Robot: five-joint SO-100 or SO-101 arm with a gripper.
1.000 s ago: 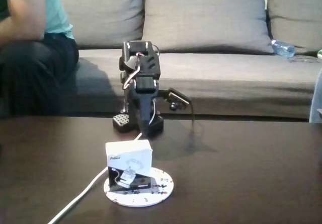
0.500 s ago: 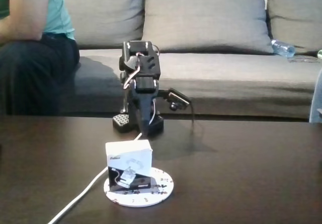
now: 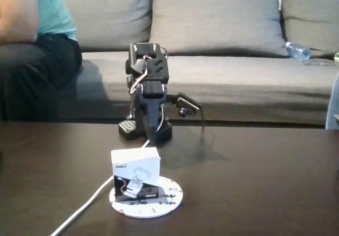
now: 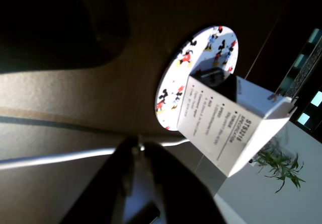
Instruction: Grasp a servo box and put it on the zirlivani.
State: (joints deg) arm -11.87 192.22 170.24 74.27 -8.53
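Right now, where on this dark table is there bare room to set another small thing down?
The widest free patch in the fixed view is the table right of the zirlivani, out to the right edge. A smaller one lies left of the white cable. It is crowded in the middle: the servo box sits on the disc, with the arm's base just behind.

My base [image 3: 144, 129] sits on a dark brown table [image 3: 254, 183], near the back edge. In front of it on the table lies the zirlivani [image 3: 168, 200], a round white disc. A white cable [image 3: 87, 204] lies across the table top, running past the disc.
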